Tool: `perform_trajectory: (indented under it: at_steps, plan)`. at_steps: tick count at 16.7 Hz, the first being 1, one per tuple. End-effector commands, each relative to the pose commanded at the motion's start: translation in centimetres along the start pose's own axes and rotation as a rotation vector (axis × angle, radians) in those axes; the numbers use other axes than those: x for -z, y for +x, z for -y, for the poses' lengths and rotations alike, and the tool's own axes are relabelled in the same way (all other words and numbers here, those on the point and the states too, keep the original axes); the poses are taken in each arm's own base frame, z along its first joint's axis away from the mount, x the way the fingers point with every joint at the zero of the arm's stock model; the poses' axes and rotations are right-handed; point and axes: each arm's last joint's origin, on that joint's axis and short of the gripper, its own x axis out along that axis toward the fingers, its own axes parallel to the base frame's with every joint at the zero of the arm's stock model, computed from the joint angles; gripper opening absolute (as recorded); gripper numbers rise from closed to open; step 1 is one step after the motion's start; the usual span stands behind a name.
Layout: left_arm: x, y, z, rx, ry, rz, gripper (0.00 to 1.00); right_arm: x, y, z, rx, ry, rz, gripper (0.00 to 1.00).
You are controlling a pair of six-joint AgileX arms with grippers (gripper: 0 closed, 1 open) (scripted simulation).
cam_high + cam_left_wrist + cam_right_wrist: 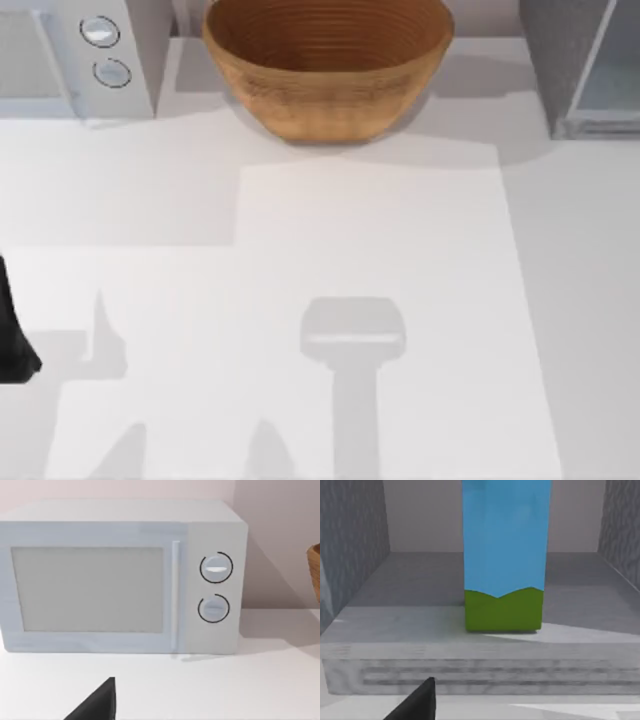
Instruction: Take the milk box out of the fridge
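Inside the fridge [365, 630], one milk box [506, 555] stands upright on the grey floor of the compartment, close to the front lip, with open floor on both of its sides and behind it, well apart from the dark walls. A dark fingertip [417, 702] of the right gripper shows in the right wrist view just before the fridge's ribbed sill, apart from the carton; whether that gripper is spread or closed cannot be told. From above, the fridge [570, 70] sits at the table's [380, 250] far right corner, one wooden basket [330, 65] to its left, and one white microwave [90, 55] with two round knobs farther left. Wide bare tabletop lies in front of all three. The left arm [15, 340] is parked at the table's left edge, its gripper state likewise unreadable.
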Motion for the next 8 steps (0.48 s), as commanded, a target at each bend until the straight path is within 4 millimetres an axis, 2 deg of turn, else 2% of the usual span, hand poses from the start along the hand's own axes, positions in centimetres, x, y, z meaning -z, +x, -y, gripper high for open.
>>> perform_trajectory:
  at_steps: [2,5,8]
  plan:
    - [0.0,0.0,0.0,0.0,0.0,0.0,1.0,0.0,3.0,0.5,0.004,-0.003,0.003,1.0]
    - [0.0,0.0,0.0,0.0,0.0,0.0,1.0,-0.5,8.9,1.0,0.007,-0.012,0.025,1.0]
    - [0.0,0.0,0.0,0.0,0.0,0.0,1.0,-1.1,14.3,0.4,0.006,-0.013,0.032,1.0]
